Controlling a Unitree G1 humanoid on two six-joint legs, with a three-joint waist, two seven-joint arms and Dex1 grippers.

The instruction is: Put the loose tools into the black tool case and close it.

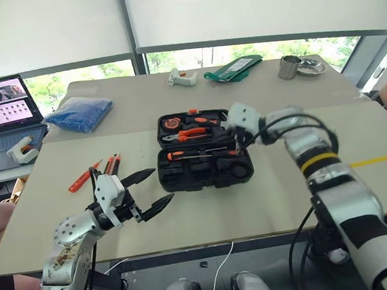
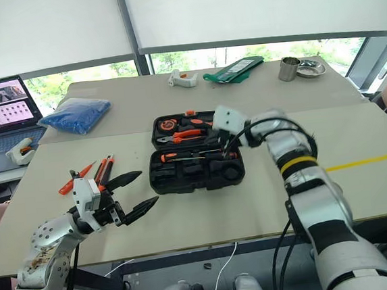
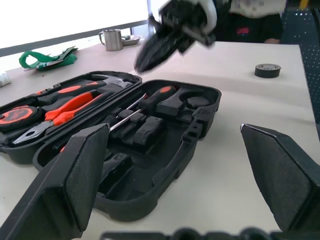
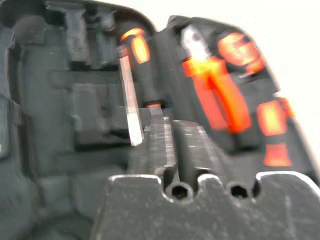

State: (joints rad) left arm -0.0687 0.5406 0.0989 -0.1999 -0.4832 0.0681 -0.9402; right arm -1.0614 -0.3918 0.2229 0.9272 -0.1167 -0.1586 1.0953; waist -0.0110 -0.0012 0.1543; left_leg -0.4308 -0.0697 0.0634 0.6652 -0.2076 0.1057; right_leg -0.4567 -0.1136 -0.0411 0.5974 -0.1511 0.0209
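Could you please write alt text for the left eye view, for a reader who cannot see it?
An open black tool case lies on a beige table, with the shut right gripper over a screwdriver inside it. The open left gripper hovers near loose tools left of the case.

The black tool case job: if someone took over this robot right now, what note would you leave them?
Left gripper: open, empty, hovering over the table.
Right gripper: shut, over the black tool case; whether it holds anything is unclear.
Case open; two screwdrivers lie inside.
Left: loose screwdrivers on the table left of the case, tape roll to its right, then close the case.
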